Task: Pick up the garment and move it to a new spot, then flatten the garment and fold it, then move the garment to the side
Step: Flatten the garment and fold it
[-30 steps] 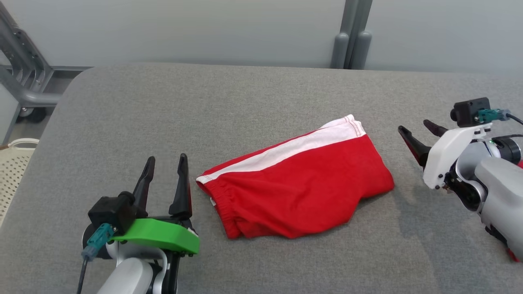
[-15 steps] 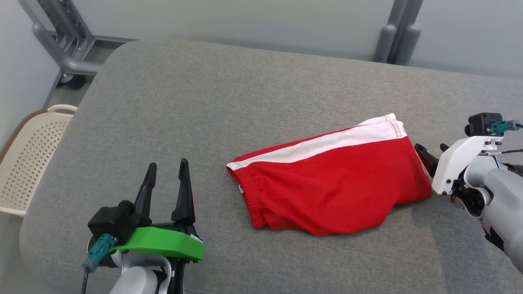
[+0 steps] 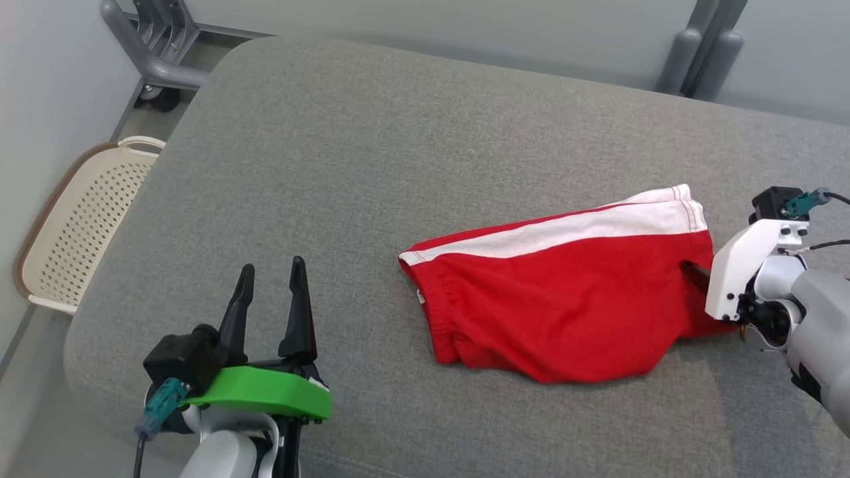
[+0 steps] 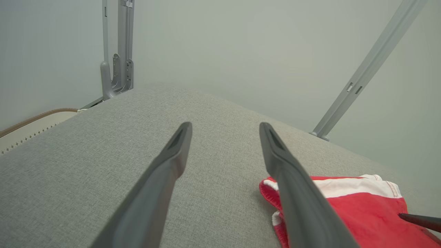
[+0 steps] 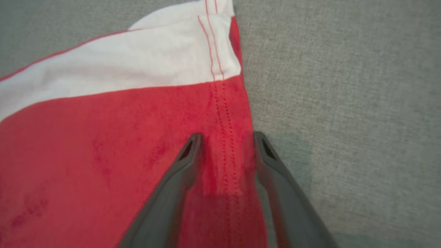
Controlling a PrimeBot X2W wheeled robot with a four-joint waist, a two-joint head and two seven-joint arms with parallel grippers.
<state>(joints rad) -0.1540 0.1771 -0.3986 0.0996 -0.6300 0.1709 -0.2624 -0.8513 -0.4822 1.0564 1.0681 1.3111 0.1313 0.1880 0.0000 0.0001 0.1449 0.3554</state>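
Red-and-white shorts [image 3: 564, 299] on grey cushion [image 3: 398, 133]; waistband tag [image 3: 420, 297] illegible. Right gripper [image 5: 227, 136] parted astride hem, unclamped; left gripper [image 3: 272, 265] spread, empty.

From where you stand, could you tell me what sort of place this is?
Probably a lab or test room set up for folding laundry: a grey padded table, red shorts on it, a basket beside it, bare walls.

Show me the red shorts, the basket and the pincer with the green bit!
red shorts [image 3: 564, 312], head view, the middle of the red cloth.
basket [image 3: 86, 219], head view, its holey cream wall.
left pincer [image 3: 272, 264], head view, the gap midway between its fingertips.
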